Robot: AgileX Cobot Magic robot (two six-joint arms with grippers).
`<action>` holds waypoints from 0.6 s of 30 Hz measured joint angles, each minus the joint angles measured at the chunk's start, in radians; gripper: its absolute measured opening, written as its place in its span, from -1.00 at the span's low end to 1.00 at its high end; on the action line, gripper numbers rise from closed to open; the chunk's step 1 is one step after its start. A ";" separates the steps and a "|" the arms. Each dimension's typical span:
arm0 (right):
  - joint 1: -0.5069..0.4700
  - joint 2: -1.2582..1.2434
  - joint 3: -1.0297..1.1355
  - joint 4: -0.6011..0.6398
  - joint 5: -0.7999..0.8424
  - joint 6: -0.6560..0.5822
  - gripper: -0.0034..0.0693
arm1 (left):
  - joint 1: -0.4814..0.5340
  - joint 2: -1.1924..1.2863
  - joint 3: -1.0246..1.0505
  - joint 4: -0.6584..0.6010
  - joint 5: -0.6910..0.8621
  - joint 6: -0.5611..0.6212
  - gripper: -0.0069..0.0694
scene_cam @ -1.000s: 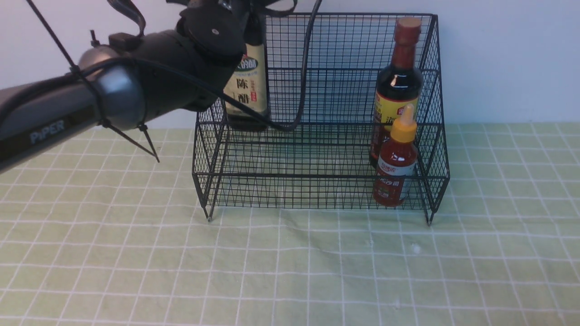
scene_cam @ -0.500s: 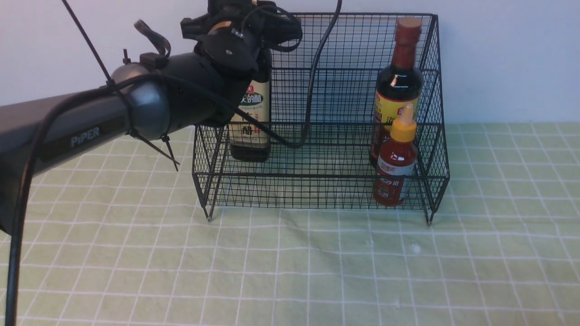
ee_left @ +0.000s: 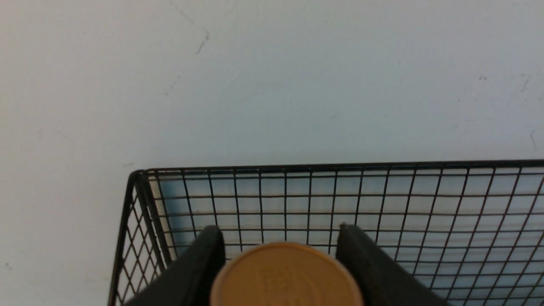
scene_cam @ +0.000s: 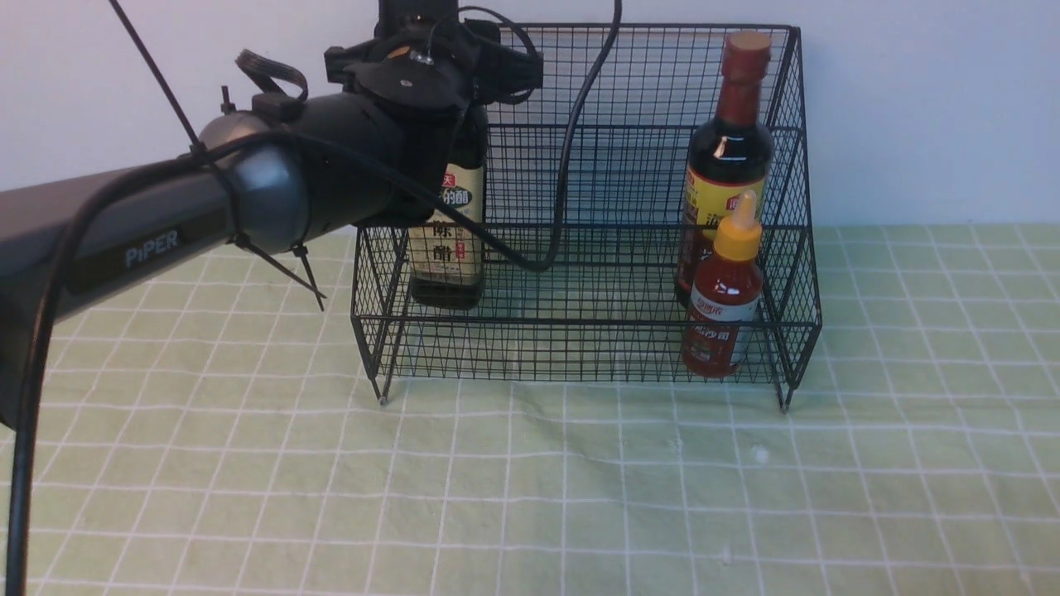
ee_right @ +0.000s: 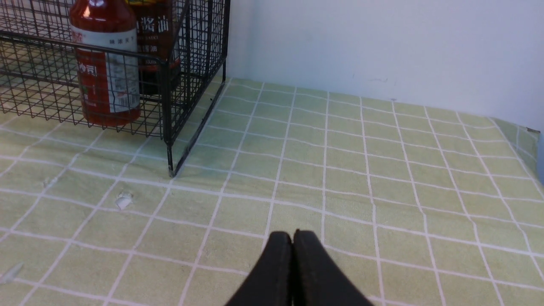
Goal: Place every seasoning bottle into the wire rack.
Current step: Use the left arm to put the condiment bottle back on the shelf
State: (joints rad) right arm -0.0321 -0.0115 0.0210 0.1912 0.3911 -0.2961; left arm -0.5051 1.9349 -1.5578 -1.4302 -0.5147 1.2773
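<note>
Wire rack (scene_cam: 538,348): on green checked tablecloth (scene_cam: 580,497), by the wall.
Gold-capped vinegar bottle (scene_cam: 447,248): upright, rack's back left corner.
Maroon-capped bottle (scene_cam: 729,165): upright, back right corner.
Red sauce bottle (scene_cam: 722,314): front right corner.
Left gripper (ee_left: 280,255): grasping the gold-capped vinegar bottle at its cap.
Right gripper (ee_right: 292,238): clenched, empty, over the tablecloth.

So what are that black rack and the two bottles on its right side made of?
The rack looks like thin metal wire, coated matte black: a fine, see-through grid. The small red bottle seems glossy plastic, judging by its sheen and yellow squeeze nozzle. The tall dark bottle behind it shows sharp highlights: glass probably, maybe hard plastic.
</note>
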 joint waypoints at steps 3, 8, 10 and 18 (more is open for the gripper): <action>0.000 0.000 0.000 0.000 0.000 0.000 -0.95 | 0.000 -0.002 -0.003 -0.026 0.000 0.043 0.05; 0.000 0.000 0.000 0.000 0.000 0.000 -0.95 | 0.000 -0.012 -0.008 -0.123 -0.002 0.154 0.16; 0.000 0.000 0.000 0.000 0.000 0.000 -0.95 | 0.000 -0.014 -0.010 -0.149 -0.006 0.194 0.18; 0.000 0.000 0.000 0.000 0.000 0.000 -0.95 | 0.000 -0.049 -0.010 -0.265 -0.013 0.385 0.19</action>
State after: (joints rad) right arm -0.0321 -0.0115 0.0210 0.1912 0.3911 -0.2961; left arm -0.5051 1.8856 -1.5675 -1.6957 -0.5273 1.6620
